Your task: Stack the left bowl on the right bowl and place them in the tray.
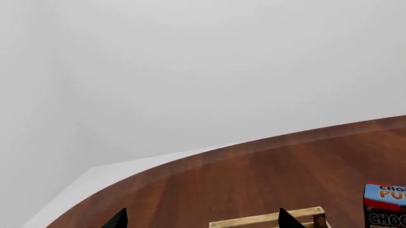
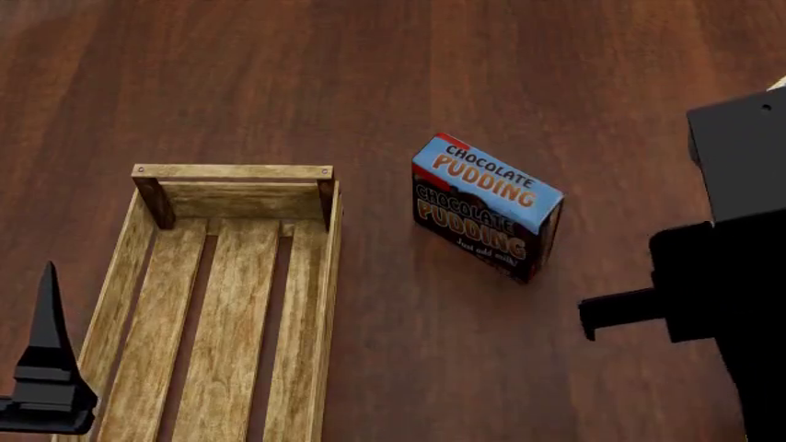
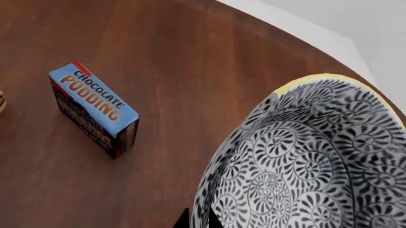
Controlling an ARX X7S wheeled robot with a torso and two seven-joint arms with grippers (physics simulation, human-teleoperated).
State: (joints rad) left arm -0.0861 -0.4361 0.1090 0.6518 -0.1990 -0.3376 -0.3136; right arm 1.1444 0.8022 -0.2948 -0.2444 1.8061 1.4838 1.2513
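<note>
One patterned bowl (image 3: 304,161) rides pinched in the right gripper (image 3: 197,219), the left gripper (image 1: 201,219) spread, so setting it on the other bowl seems next.

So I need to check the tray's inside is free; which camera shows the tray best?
The head view: the tray shows its slatted floor and far end wall. The left wrist view catches only one end rail; the right wrist view shows nothing clearly recognisable of it.

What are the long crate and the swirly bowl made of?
The crate looks like pale, unpainted wood: you can see grain lines, separate planks and small nail dots at the corners. The bowl looks like glazed ceramic, smooth with a printed black-and-white swirl pattern and a yellow rim, though it could be plastic.
</note>
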